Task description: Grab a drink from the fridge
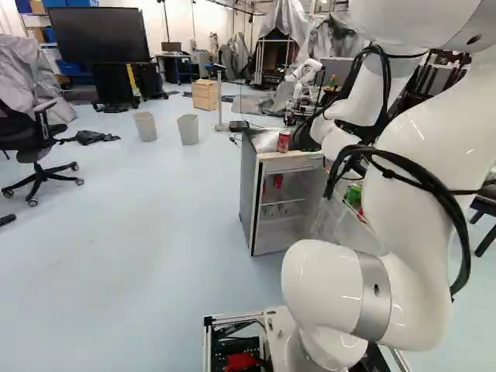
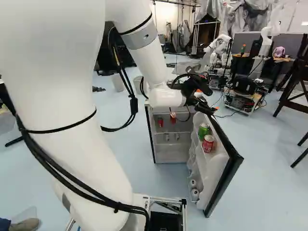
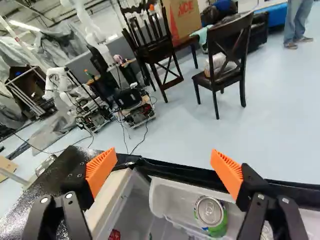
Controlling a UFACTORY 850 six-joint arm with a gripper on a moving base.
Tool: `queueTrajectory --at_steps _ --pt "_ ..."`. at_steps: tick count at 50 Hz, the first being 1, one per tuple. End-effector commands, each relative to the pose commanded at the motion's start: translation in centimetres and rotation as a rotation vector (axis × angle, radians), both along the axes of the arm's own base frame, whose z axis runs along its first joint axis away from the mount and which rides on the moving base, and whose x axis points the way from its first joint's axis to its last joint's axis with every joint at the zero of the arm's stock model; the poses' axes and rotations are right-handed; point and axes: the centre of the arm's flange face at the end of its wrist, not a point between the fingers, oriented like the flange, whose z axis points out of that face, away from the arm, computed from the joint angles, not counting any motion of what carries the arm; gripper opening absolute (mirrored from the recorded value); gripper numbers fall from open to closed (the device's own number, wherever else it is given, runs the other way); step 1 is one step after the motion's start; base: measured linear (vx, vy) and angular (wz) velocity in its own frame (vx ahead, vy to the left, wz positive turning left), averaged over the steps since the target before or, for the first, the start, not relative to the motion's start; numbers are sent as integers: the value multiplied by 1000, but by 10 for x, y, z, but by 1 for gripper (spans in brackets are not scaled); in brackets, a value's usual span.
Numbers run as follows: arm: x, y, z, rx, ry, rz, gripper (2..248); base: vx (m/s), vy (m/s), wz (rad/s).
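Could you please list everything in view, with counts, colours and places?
fridge: one, grey and white, ahead
fridge door: one, white inside, swung open
green can: one, door shelf
red can: one, beside it
second red can: one, fridge top
small red items: two, fridge interior
pale cans: two, interior shelf; two, door bottom
bins: two, grey, floor
office chair: one, black, left base view's left
screen: one, black, behind
wooden chairs: at least two, dark, beyond door
other robots: at least two, white, background
arm: one, white, foreground
claw: one, black, orange pads, near door's top edge
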Motion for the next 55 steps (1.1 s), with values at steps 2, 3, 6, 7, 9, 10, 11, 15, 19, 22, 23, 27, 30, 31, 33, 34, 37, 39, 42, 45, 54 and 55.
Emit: queueTrajectory --at_steps 2,3,6,7,9,10,11,15,19,22,23,27,30,31,33,34,37,39,42,45,54,55 --pt "0 -2 1 14 5 3 247 0 0 0" --pt "1 -4 1 21 8 5 247 0 0 0" --pt "1 -7 2 39 18 14 247 0 0 0" --pt "1 -8 2 44 22 18 247 0 0 0" --pt "1 -10 3 55 29 26 247 0 0 0" --pt "1 -11 3 59 33 30 247 0 0 0" --pt "1 -12 4 64 36 35 247 0 0 0" --pt "1 -16 5 82 52 54 247 0 0 0" --pt "1 -20 7 99 69 73 247 0 0 0" --pt "0 -23 8 111 82 87 247 0 0 0" --pt "0 -24 9 115 86 92 247 0 0 0" --pt "-1 -28 11 131 105 110 247 0 0 0" --pt "-2 -31 12 142 119 124 247 0 0 0" --pt "-2 -31 12 146 124 129 247 0 0 0" --pt "-3 -33 13 155 134 137 247 0 0 0" --pt "-3 -34 14 160 139 141 247 0 0 0" --pt "-5 -37 15 174 153 151 247 0 0 0" --pt "-6 -39 16 184 163 157 247 0 0 0" --pt "-7 -41 17 200 177 166 247 0 0 0" --pt "-9 -44 18 216 191 173 247 0 0 0" --pt "-15 -53 23 258 215 178 247 0 0 0" --pt "-16 -55 25 259 215 175 247 0 0 0"
